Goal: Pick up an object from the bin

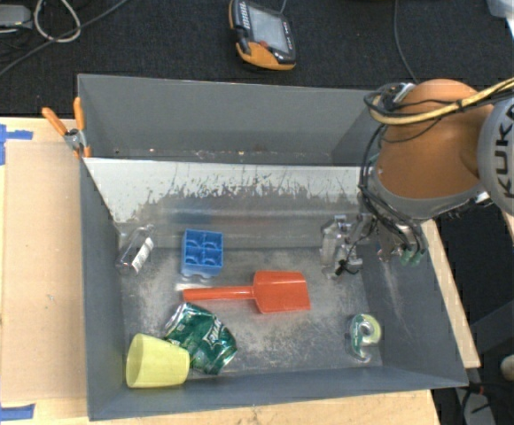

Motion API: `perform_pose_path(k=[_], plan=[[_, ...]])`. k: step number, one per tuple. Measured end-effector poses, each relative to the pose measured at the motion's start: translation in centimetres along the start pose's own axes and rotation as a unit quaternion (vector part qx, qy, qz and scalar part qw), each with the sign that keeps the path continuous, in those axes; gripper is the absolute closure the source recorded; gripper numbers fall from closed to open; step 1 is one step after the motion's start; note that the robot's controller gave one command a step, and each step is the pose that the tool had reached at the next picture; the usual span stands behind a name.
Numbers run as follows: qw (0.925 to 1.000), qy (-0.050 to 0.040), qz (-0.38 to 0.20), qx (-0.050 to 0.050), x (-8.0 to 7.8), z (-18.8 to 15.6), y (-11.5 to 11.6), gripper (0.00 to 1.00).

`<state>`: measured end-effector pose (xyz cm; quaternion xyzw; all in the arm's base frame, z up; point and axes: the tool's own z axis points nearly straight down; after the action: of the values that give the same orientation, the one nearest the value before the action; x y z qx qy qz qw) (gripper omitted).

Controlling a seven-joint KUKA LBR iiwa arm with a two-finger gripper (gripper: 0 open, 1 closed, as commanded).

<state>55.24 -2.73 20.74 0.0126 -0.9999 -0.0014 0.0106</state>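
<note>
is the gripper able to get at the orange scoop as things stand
Probably yes. The orange scoop lies flat on the bin floor, just left of and below the gripper, with nothing between them. The blue block and green crumpled packet lie near its handle end, away from its head.

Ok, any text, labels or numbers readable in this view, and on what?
"KU", the rest cut off at the picture's edge: on the arm.
Green crumpled packet: white print, too blurred to read.
Orange-edged handheld device: screen too small to read.
</note>
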Motion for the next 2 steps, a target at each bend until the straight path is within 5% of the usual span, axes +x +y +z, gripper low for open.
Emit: perform_pose_path(k=[1, 2], plan=[[0.9998, -0.0029, 0.020, 0.000, -3.4, 7.7, 0.0, 1.00], [0.9996, -0.0040, -0.029, 0.001, -3.1, 9.6, 0.1, 1.00]])
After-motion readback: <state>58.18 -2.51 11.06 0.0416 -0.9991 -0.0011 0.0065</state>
